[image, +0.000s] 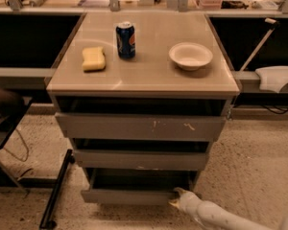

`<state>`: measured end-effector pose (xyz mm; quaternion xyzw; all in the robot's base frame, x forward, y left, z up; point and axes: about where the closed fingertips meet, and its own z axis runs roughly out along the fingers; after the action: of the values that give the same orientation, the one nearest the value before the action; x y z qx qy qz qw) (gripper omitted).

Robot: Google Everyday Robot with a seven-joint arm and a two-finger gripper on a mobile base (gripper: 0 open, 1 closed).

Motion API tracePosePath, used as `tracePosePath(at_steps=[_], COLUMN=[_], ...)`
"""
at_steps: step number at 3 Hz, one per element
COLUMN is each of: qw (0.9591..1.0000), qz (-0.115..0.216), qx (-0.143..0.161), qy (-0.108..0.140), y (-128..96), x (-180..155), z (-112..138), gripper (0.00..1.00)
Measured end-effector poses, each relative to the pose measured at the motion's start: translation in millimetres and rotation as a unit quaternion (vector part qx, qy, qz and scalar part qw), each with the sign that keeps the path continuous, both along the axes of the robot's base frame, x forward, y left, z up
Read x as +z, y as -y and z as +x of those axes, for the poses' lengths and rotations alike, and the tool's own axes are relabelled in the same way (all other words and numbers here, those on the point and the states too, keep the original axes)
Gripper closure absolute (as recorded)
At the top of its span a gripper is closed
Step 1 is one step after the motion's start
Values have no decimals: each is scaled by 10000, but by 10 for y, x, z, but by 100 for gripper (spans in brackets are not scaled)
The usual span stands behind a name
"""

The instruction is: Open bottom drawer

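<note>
The bottom drawer [129, 195] is the lowest grey flat front of the cabinet, near the floor. It stands pulled out a little, with a dark gap above its front. My gripper [176, 198] is at the drawer's right end, at the top edge of the front, on a white arm [216, 217] that comes in from the lower right. The middle drawer front [141, 160] and the widest top front [139, 127] with pale scratch marks sit above it.
On the cabinet top [144, 78] are a yellow sponge [93, 59], a blue soda can [126, 40] and a white bowl [190, 55]. A black bar [55, 190] leans on the floor at left. A counter runs behind, and speckled floor surrounds the cabinet.
</note>
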<state>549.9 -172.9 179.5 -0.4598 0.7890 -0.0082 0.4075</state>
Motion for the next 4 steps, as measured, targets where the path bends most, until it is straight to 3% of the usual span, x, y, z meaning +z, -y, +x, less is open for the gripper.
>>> tracePosePath(at_steps=[1, 2, 3, 4], qw=[10000, 9999, 9999, 9997], qz=[0, 12, 12, 27], qx=[0, -121, -121, -218], qy=[0, 89, 89, 133], y=[-3, 31, 27, 60], x=[60, -10, 53, -13], z=[-14, -232, -243, -428], gripper=[100, 100, 100, 100])
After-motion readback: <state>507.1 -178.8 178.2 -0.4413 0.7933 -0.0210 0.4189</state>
